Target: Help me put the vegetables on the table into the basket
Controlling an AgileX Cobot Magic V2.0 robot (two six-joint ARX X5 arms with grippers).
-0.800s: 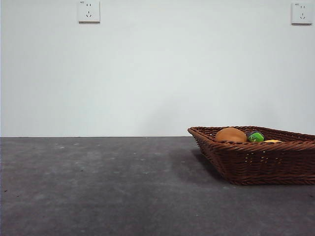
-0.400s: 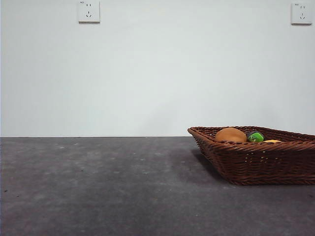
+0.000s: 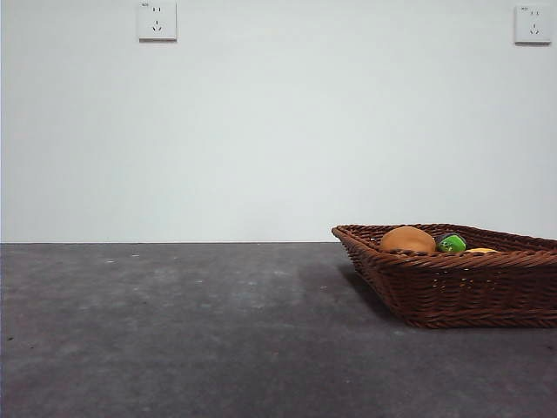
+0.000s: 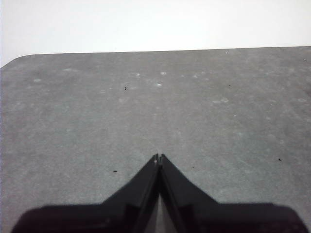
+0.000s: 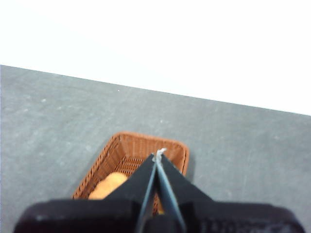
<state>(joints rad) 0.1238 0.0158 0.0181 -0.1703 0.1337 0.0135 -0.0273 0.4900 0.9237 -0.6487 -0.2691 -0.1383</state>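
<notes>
The brown wicker basket (image 3: 461, 287) stands on the dark grey table (image 3: 174, 331) at the right. Inside it, above the rim, I see the rounded brown potato (image 3: 407, 239), the green stem end of the eggplant (image 3: 452, 243) and a sliver of the yellow corn (image 3: 481, 251). My right gripper (image 5: 158, 156) hangs shut high above the basket (image 5: 131, 155), with the potato (image 5: 108, 186) showing below it. Over bare table (image 4: 146, 107), my left gripper (image 4: 159, 158) is shut on nothing. Neither arm shows in the front view.
A white wall with two sockets (image 3: 157, 20) (image 3: 533, 23) stands behind the table. The table's far edge runs level at mid picture, and its rounded corner (image 4: 14, 60) shows in the left wrist view.
</notes>
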